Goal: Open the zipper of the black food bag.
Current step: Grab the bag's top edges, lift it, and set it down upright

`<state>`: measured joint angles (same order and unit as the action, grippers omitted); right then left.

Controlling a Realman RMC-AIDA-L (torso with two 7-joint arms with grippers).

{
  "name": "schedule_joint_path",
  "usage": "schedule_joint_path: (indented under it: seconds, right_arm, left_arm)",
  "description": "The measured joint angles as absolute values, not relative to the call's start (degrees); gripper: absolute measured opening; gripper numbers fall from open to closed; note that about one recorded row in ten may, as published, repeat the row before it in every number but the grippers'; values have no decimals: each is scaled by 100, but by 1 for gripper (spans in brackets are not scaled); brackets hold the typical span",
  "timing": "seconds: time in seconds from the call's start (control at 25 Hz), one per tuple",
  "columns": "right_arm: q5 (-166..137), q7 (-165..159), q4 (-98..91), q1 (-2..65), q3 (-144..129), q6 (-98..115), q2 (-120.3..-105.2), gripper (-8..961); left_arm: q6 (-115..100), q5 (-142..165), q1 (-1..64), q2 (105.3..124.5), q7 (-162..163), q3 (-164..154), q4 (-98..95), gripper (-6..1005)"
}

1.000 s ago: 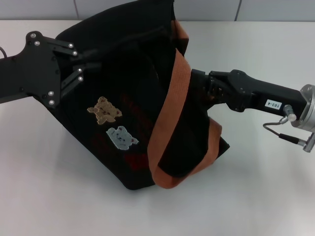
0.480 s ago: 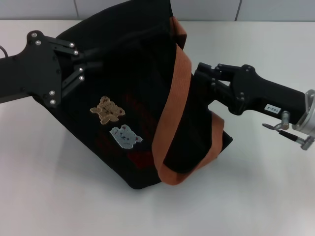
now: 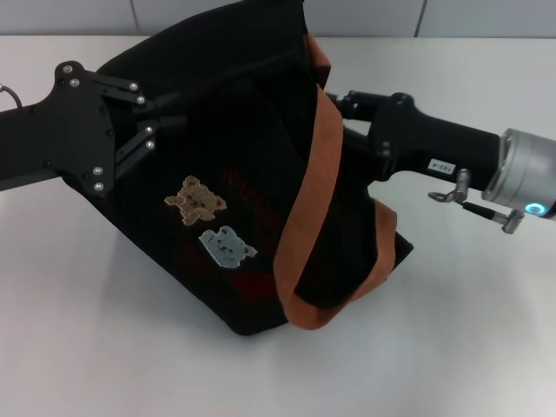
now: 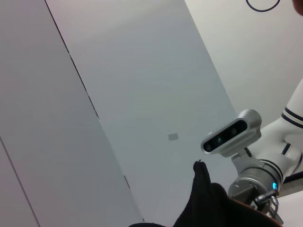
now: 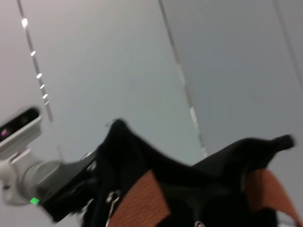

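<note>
Black food bag (image 3: 234,148) tilted, left gripper (image 3: 161,126) pinching fabric (right gripper (image 3: 347,109) at rim)

**White table, one bag on it**

A plain white table (image 3: 104,347) carries the scene, its surface smooth and matte, running from the near edge of the head view to a far edge where it meets a pale grey panelled wall (image 3: 69,16).

The only thing resting on it is the black food bag (image 3: 252,174), a boxy black fabric tote sitting around the middle of the table. It stands tilted, its bottom corner on the near side and its top rising towards the far side. Its orange-brown straps (image 3: 304,234) drape down the right-hand side, one loop hanging near the table by the bag's near corner.
</note>
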<state>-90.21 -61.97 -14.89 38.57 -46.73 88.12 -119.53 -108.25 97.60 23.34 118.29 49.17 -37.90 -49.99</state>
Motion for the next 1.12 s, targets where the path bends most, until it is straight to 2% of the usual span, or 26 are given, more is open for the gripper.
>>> schedule_joint_path:
  seconds: [1.12]
  right_arm:
    - [-9034, -6154, -1781, 3680, -5483, 9268, -11941, 365]
  left_arm:
    - [-10854, 9743, 2336, 11841, 4893, -3795, -4867, 80]
